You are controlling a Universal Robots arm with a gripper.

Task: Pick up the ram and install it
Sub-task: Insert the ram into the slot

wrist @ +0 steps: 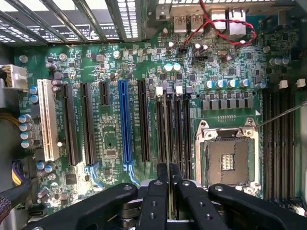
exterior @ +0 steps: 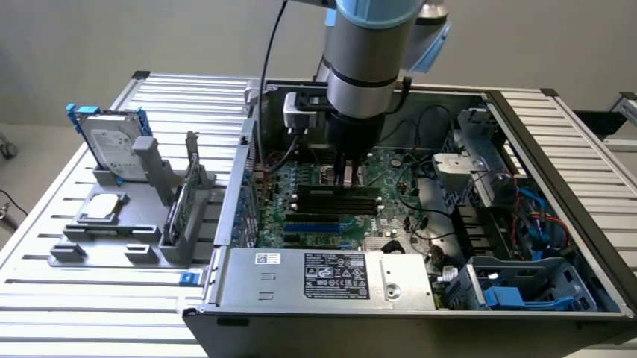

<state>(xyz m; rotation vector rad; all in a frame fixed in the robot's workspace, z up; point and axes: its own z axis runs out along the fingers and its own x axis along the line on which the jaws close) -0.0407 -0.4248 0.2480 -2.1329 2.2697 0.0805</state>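
Observation:
My gripper (exterior: pixel 344 179) hangs straight down inside the open computer case (exterior: pixel 557 224), just above the black memory slots (exterior: pixel 339 200) on the green motherboard. In the wrist view its two black fingers (wrist: pixel 158 191) stand close together, shut on the ram (wrist: pixel 168 143). The ram is seen edge-on as a thin strip running away from the fingertips. It lies along the memory slots (wrist: pixel 176 129) beside the processor socket (wrist: pixel 229 160). I cannot tell whether its lower edge touches a slot.
A grey holder (exterior: pixel 119 231) on the exterior view's left carries a silver hard drive (exterior: pixel 115 145) and a thin board standing on edge (exterior: pixel 187 198). The power supply (exterior: pixel 324 274) lies at the case front. Cables (exterior: pixel 438 216) and a drive cage (exterior: pixel 518 287) crowd the right side.

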